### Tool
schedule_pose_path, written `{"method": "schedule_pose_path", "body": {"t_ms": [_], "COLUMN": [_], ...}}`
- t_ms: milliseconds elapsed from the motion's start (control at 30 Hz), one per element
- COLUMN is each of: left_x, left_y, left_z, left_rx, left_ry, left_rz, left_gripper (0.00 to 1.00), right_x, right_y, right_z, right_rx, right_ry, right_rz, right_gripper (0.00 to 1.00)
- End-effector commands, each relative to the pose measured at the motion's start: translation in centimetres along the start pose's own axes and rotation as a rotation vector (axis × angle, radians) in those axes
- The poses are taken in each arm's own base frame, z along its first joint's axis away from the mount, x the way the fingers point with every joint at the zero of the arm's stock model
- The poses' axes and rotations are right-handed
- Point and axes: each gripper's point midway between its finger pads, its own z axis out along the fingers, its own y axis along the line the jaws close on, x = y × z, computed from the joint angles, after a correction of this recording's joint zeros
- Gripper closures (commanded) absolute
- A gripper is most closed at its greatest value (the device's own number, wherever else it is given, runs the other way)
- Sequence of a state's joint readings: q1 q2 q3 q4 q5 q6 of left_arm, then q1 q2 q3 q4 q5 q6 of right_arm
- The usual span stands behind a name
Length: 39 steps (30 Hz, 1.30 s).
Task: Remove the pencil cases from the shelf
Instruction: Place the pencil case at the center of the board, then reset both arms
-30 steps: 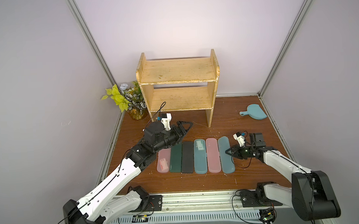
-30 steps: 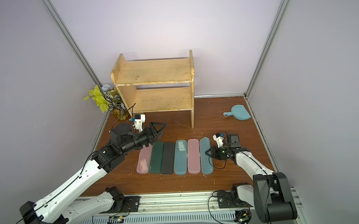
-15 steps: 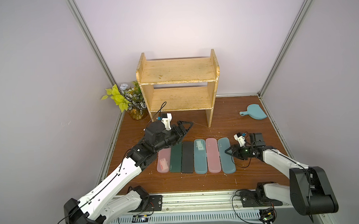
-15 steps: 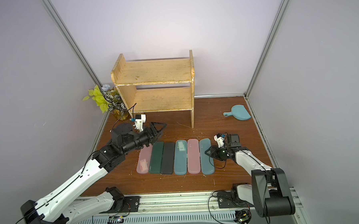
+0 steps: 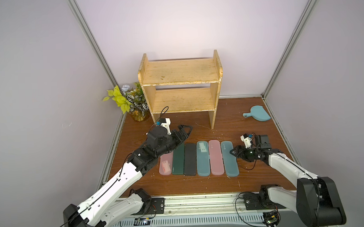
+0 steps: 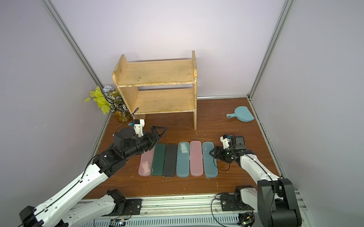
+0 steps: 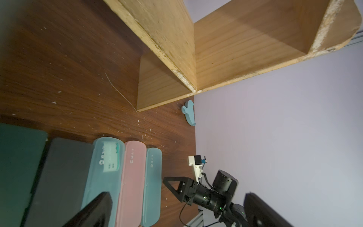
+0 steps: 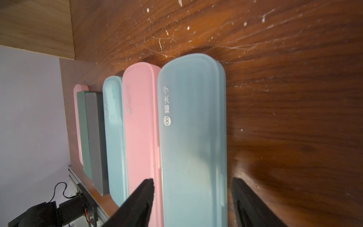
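All six pencil cases (image 5: 201, 157) are laid flat on the surface (image 5: 253, 178) in front of the shelf (image 5: 179, 76). They're packed side by side in one row, with long axes pointed straight at the shelf. The right hand (image 5: 233, 152) is spread open astride the end teal case (image 8: 192, 118). The left hand (image 5: 185, 131) is held wide open over the row's other end, nothing gripped.

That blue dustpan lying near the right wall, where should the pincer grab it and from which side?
Probably the short handle of the dustpan, taken from above and pinched across its width. The pan lies flat on the table and its fan-shaped body looks too wide to span, while the narrow handle sticks out toward the shelf with bare table on both sides.
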State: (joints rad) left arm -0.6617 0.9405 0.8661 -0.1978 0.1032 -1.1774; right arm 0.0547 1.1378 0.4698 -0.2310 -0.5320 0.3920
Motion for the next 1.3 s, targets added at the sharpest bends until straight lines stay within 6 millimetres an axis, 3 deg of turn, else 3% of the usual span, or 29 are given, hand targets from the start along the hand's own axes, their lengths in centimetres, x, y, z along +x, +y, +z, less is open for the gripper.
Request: {"method": "schedule_pose_path", "body": {"t_ms": [0,100,167,400,633,833,933,1000,1133,1267], "left_x": [-1.4,-2.7,-3.6,-7.4,-10.4,-13.7,-15.3,-15.4,-15.1,-14.8], "left_y": [2.7,3.5,3.6,4.3,7.1,12.6,16.6,19.1,21.3,23.7], "left_z": [-0.7,-1.3,-1.7,-4.0,-6.6,-6.6,-7.0,-6.6,-5.5,-3.8], "left_rx": [-0.120,-0.179,-0.207,-0.319,-0.433,-0.519,-0.594,-0.615,-0.629,-0.631], "left_ry": [-0.086,-0.148,-0.193,-0.425,-0.646,-0.650,-0.688,-0.689,-0.701,-0.675], "left_rz": [0.143,0.277,0.375,0.674,0.748,0.785,0.781,0.822,0.925,0.921], "left_gripper": [0.01,0.00,0.01,0.01,0.01,0.00,0.00,0.01,0.01,0.00], "right_x": [-1.8,-2.9,-3.8,-7.3,-8.2,-8.7,-9.4,-10.2,-11.8,-13.2], "right_y": [0.4,0.7,0.9,2.3,2.1,0.3,-0.2,-0.3,-0.6,-1.4], "right_z": [-1.3,-2.4,-3.4,-8.0,-11.0,-11.5,-11.1,-11.1,-11.1,-10.0], "right_rx": [0.033,0.049,0.063,0.073,0.096,0.206,0.253,0.289,0.360,0.416], "right_ry": [-0.065,-0.136,-0.205,-0.531,-0.742,-0.782,-0.811,-0.842,-0.907,-0.920], "right_rz": [-0.002,-0.018,-0.040,-0.145,-0.162,-0.176,-0.252,-0.336,-0.446,-0.497], "right_gripper": [0.30,0.22,0.01,0.01,0.01,0.01,0.01,0.01,0.01,0.01]}}
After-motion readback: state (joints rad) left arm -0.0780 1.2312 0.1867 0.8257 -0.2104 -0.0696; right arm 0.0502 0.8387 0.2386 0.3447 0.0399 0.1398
